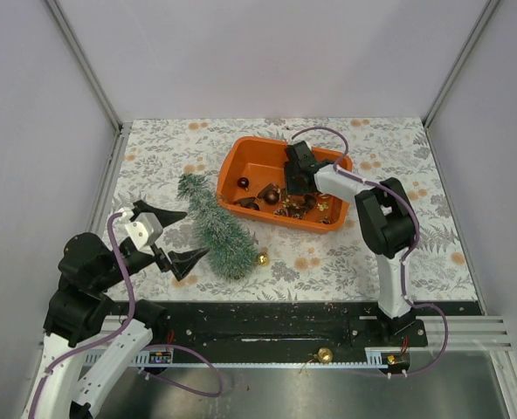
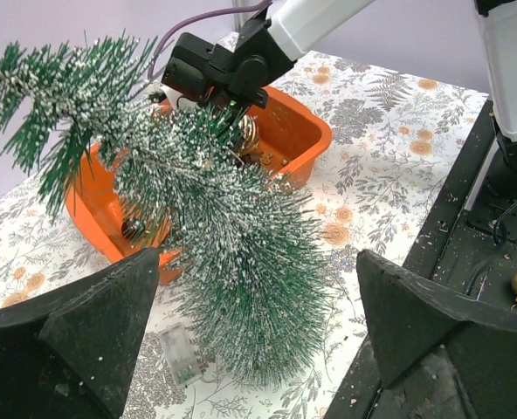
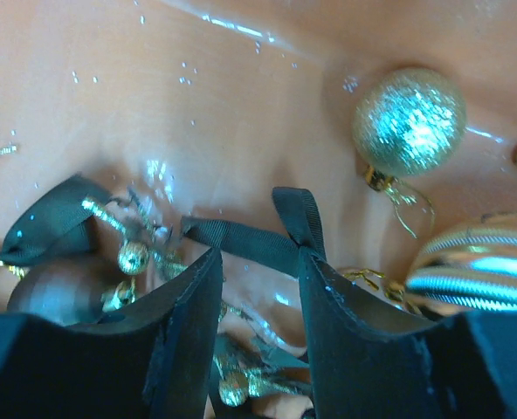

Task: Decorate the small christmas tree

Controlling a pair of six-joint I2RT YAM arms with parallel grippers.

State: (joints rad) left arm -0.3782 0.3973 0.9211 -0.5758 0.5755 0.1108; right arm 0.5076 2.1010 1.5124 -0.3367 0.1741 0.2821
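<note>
Surface: a bench (image 1: 346,262) under floral cloth, with white walls around it.
Near left: my left hand (image 1: 196,232) is held high, fully released and empty.
Task item: the small christmas tree (image 1: 217,225) stands upright on the bench just beyond that hand, its tip pointing up.
At its base: a gold bauble (image 1: 261,259) on the cloth.
Farther back: the orange tray (image 1: 250,155) holds loose baubles.
In the tray: my right hand (image 3: 258,255) has its fingers apart, not clenched, with a dark ribbon (image 3: 241,236) across their tips.
</note>
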